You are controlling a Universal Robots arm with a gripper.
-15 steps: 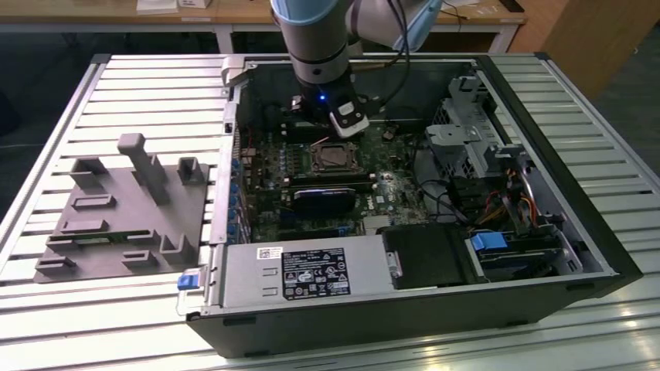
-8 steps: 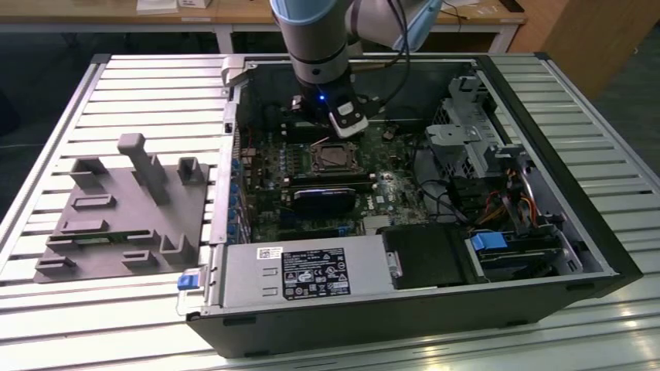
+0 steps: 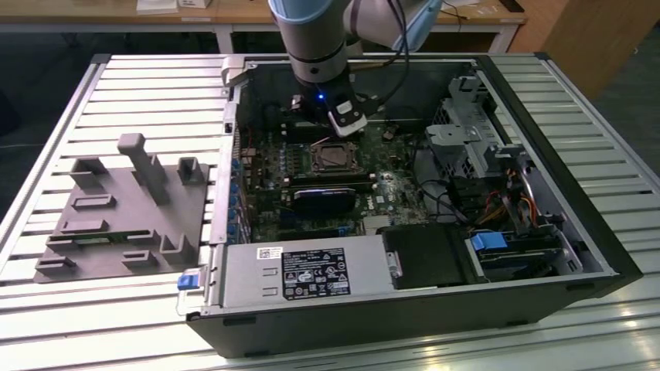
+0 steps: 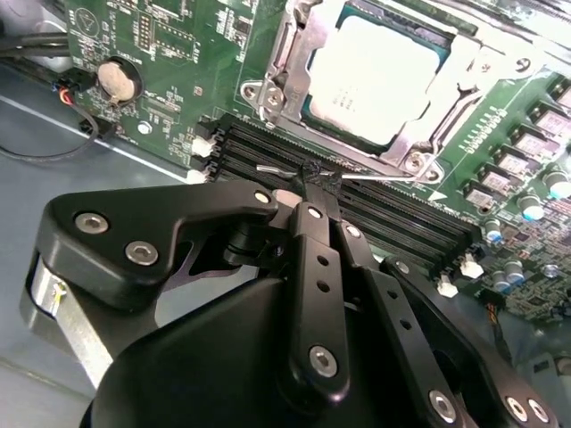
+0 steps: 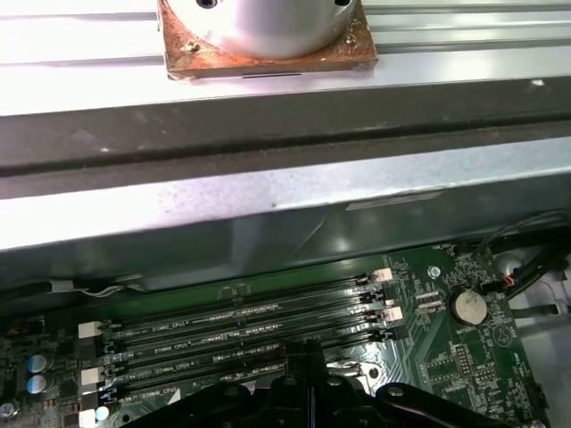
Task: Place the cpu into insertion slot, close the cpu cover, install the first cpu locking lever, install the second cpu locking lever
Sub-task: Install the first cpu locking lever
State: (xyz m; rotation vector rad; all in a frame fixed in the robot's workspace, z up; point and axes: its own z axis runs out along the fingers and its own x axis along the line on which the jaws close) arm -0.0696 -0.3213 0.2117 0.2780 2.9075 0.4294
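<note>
Slatted metal desk [image 3: 134, 85] carries one open computer case [image 3: 433, 309]. One grey fixture block [image 3: 124, 209] lies on the desk, apart from the case.

Exterior view: one arm [image 3: 314, 39] reaches down into the case and ends low over the green circuit board [image 3: 403, 193], close to the insertion slot [image 3: 332, 157].

Second wrist view: the fingers [image 4: 312, 267] are pressed together. I judge them empty, close to one thin wire locking lever [image 4: 384, 177], which crosses at their tips. Just beyond the tips sits one cpu [image 4: 375, 76], flat in the slot. One cpu cover [image 4: 287, 67] lies down around it, and the chip's top shows through the cut-out.

Progress, as a judgement:
- Placing the chip looks done.
- Closing the cover looks done.
- The first lever is at the fingertips, not held, and does not look latched.
- A second lever cannot be made out with confidence, so that step is taken as outstanding.

First wrist view: four long black memory slots [image 5: 241, 334] run side by side just past the fingertips, between them and the case wall. One coin cell [image 5: 466, 306] sits on the board off to one side of the fingers. Beyond the case wall, well away from the fingers, one round silver mount [image 5: 259, 27] stands on a rusty plate
</note>
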